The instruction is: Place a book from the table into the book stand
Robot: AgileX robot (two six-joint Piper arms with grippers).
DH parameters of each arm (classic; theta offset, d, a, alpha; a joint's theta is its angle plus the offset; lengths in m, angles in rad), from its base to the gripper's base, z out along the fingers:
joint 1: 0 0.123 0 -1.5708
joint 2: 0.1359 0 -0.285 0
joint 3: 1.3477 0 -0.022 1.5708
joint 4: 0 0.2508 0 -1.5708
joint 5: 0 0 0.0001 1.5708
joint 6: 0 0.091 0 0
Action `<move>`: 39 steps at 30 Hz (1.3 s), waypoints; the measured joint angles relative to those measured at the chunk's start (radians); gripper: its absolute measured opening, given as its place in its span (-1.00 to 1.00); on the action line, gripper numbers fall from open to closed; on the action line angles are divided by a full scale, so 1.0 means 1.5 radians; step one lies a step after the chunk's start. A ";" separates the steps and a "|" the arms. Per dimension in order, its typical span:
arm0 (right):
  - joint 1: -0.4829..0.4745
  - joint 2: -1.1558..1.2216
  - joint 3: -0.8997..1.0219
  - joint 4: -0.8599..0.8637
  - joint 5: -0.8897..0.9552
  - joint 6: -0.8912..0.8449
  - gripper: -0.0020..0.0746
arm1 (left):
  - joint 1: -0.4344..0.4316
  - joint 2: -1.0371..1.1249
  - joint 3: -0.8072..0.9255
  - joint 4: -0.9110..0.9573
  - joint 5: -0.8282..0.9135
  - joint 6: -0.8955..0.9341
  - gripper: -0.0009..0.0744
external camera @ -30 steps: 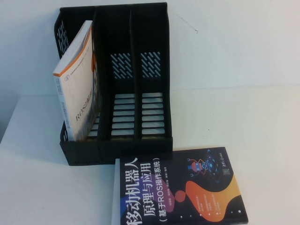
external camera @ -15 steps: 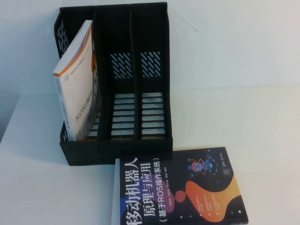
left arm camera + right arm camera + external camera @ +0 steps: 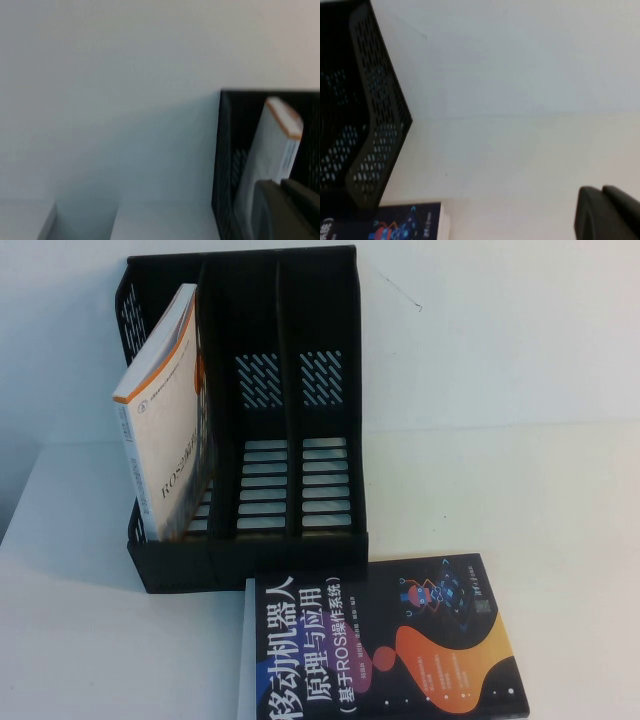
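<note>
The book, black with white Chinese characters and orange, purple and blue blobs, lies flat on the table just in front of the book stand. The stand's middle and right compartments are empty. Neither gripper shows in the high view. In the left wrist view my left gripper is shut and empty, back from the stand. In the right wrist view my right gripper is shut and empty, above the table to the right of the stand; a corner of the book shows there.
A white orange-edged book leans upright in the stand's left compartment, also seen in the left wrist view. A white wall rises behind the table. Bare tabletop lies to the right of the stand and the book.
</note>
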 joint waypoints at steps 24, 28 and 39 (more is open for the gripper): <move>0.175 0.707 -0.108 0.131 -0.064 -0.042 -0.95 | 0.000 0.421 -0.140 -0.129 0.350 0.077 -0.98; 0.189 0.757 -0.134 0.141 -0.063 -0.039 -0.95 | 0.000 0.450 -0.141 -0.178 0.361 0.119 -0.98; 0.264 0.793 -0.174 0.160 -0.062 -0.039 -0.95 | 0.000 0.453 -0.141 -0.213 0.362 0.157 -0.98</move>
